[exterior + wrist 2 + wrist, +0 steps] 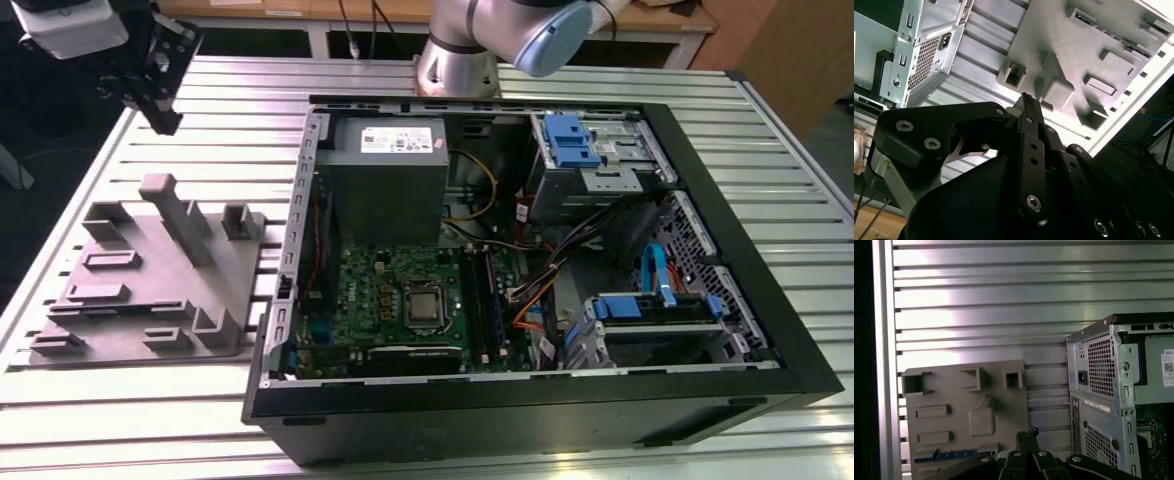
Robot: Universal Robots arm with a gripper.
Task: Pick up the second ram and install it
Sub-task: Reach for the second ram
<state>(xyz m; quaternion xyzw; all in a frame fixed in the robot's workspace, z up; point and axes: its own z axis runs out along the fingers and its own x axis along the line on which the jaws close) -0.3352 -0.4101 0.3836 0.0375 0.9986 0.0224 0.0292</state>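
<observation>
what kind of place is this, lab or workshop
Probably a robotics lab bench set up for computer assembly: an open PC case lies on a slotted aluminium table, a grey parts fixture sits beside it, and a robot arm stands behind the case.

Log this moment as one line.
gripper: shut, empty | second ram: lying on grey fixture, not yet picked | computer case: open

Legible text: "DELL" on the power supply's white label.
White label (399,140) on the power supply (387,185) and white sticker (1168,368) on the computer case (1104,385): other print too small to make out.
</observation>
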